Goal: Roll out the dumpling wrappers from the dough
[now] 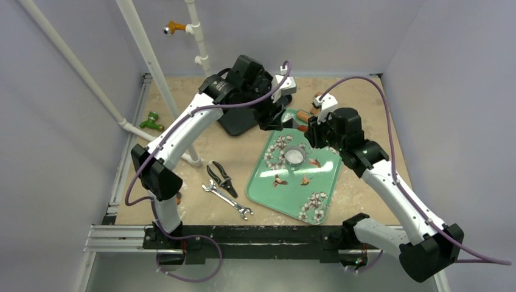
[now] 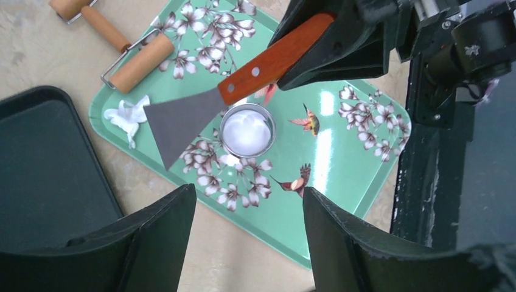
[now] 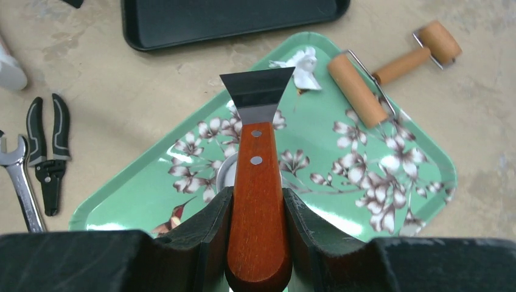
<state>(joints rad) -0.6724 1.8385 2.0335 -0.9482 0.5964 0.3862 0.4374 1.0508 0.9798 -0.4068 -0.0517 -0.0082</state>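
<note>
1. Right pincer (image 3: 257, 196) pinches the wooden handle of a scraper (image 3: 258, 97), one finger flat on each side. The blade points left, toward the left pincer, over the far end of the green tray (image 1: 286, 198).
2. Left pincer (image 2: 248, 193) is spread wide with nothing between the fingers. It hangs above the tray, looking down.
3. Dumpling wrapper (image 2: 246, 131) lies flat inside a metal ring (image 2: 223, 132) on the tray's far half. The blade's corner sits just beside the ring in the left wrist view; cannot tell if they touch.
4. Dough scrap (image 2: 126, 115) is at the tray's far corner, next to a rolling pin (image 2: 135, 62). The big roller rests over the tray rim; the small one is out on the desk.
5. Tray sits skewed, right of desk centre, with one corner close to the near edge.
6. Black tray (image 1: 238, 125) lies at the middle of the far edge, just beside the green one.
7. Pliers (image 1: 222, 178) and wrench (image 1: 228, 199) lie left of the tray, apart from it.
8. White pipe (image 1: 152, 67) slants down to the desk by the pliers.
9. Bare desk shows along the right edge and in the near-left corner.
10. Left arm arches from the near-left base to the far middle, wrist folded back toward the tray.
11. Right arm has its elbow low at the near-right corner and its forearm running up to the tray's far end. Both wrists are close together there.
</note>
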